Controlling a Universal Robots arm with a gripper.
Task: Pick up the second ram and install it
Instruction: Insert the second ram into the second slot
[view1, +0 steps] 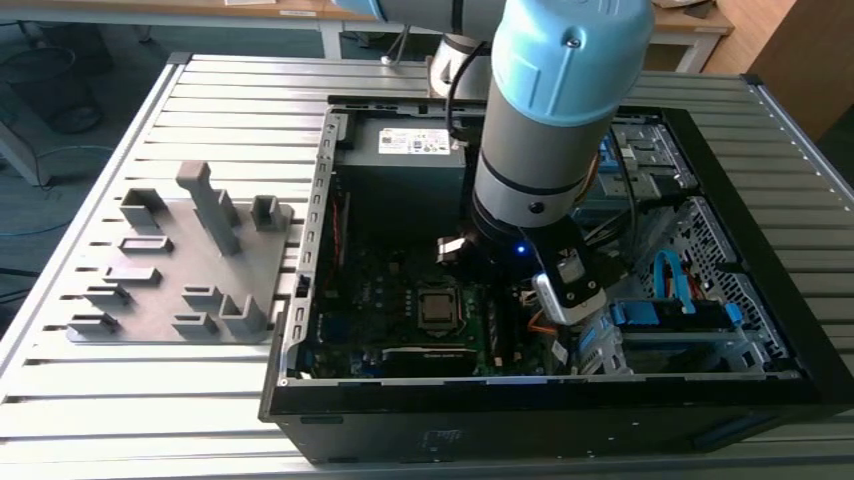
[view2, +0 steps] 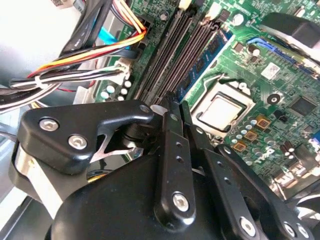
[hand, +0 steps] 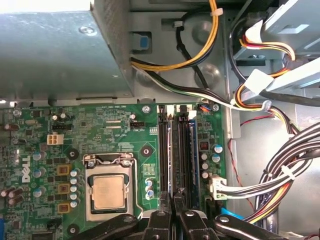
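Install step in hand. Gripper (hand: 173, 212) low centre of the first wrist view, fingers pinched near-closed over the memory slots (hand: 176, 150) right of the processor (hand: 108, 192). Second ram (hand: 191, 145) looks seated in a slot, its blue edge showing. Next: likely pressing it fully home.

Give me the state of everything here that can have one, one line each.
computer case: open, side panel off.
processor: seated in its socket, no cooler on it.
blue memory stick: standing upright in its slot.
gripper: down inside the case, over the memory slots.
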